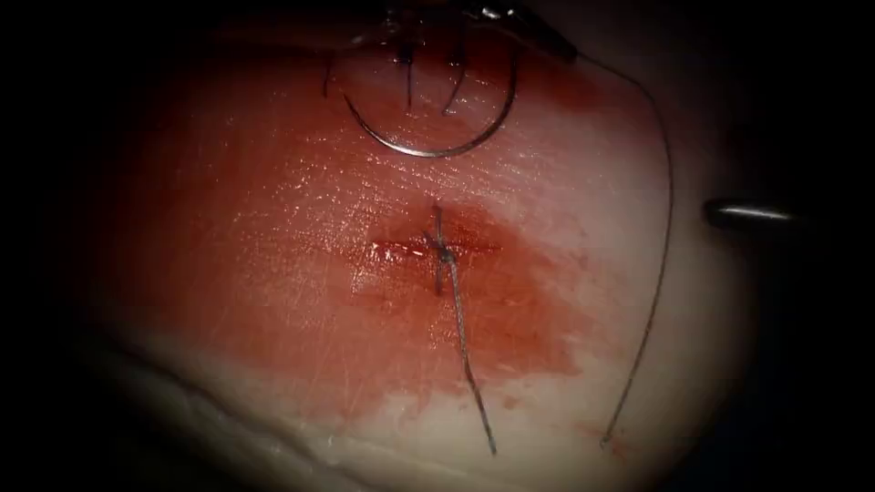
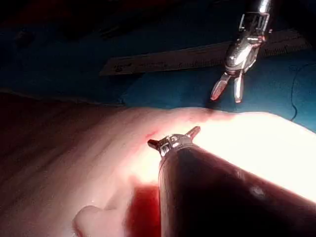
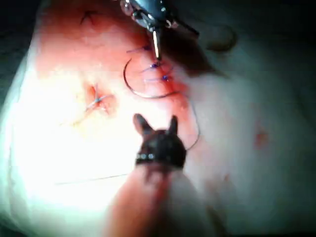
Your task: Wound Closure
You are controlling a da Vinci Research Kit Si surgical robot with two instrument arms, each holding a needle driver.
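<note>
Lying flat on the tissue point(image 1: 273, 273), the needle point(image 1: 428, 150) rests above the cut point(image 1: 437, 248) with its curve bowing toward it — not in the tissue as far as the arc shows, though the right end runs up into shadow at the endoscope view's upper edge. The left tool point(image 1: 510, 18) sits there in the dark; whether it grips the needle's right end or the thread point(image 1: 661, 264) just beyond it is hard to make out. In the left wrist view its jaws point(image 2: 174, 138) stand spread apart, so it seems to hold nothing, but the shaft hides what lies under them.

The right tool point(image 1: 752, 215) waits well to the right of the cut, off the tissue. Its jaws point(image 3: 157, 124) are parted in the right wrist view, with nothing between them — likely parked clear.

One stitch point(image 1: 440, 251) crosses the cut, knotted, with a cut end point(image 1: 469, 364) trailing down toward the tissue's near edge. The thread leaves the upper right, sweeps down the right side and ends loose near the bottom. Two short thread ends point(image 1: 407, 77) stand inside the needle's curve, a third just outside it; where they enter the tissue is lost in shadow. Red fluid point(image 1: 519, 319) spreads around the cut.
</note>
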